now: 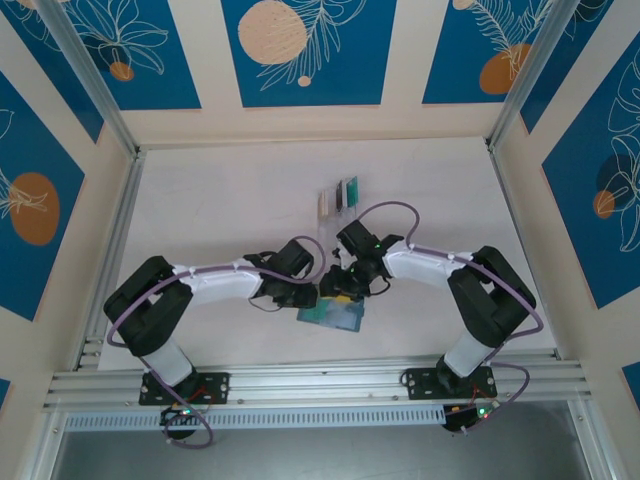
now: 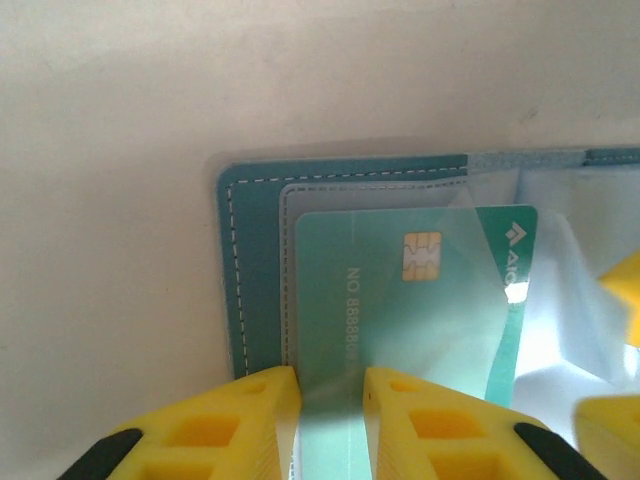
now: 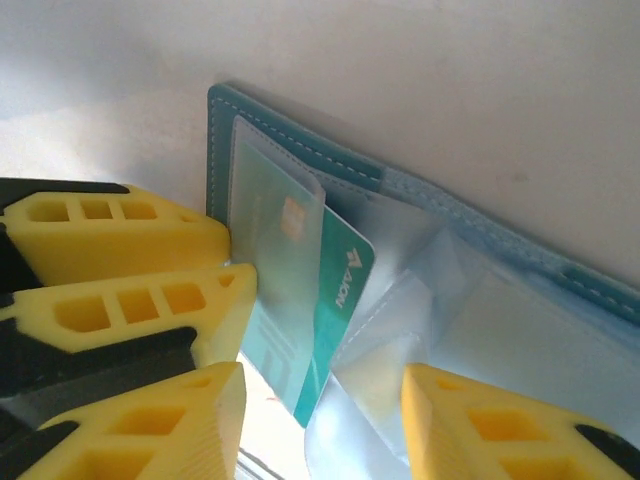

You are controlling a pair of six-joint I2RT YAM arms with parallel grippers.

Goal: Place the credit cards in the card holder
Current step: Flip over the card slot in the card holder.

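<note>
**Teal card only partly seated while the left gripper rests part open over its pocket**

From above, the slate-teal folding card holder lies open on the pale counter near the front edge, with both arms bent over it. The left gripper and right gripper sit almost touching. A careless move by either could knock the other or drag the holder along. A clear slotted acrylic rack stands well apart behind them.

At the left wrist, the left gripper is part open over the see-through plastic pocket. The teal-green chip card lies mostly inside that pocket, its logo edge poking out past the lifted flap. If this pinch slips or lets go early, the flap may drop and the card could ride back out. Too hard a push might lift or fold the holder.

At the right wrist, the right gripper's jaws stand wide apart and hold nothing, straddling the card's exposed end. The card looks slightly slanted in the pocket. A push on it now could jam a corner against the stitching or buckle the thin plastic. A fingertip could also snag the loose neighbouring pockets.
</note>
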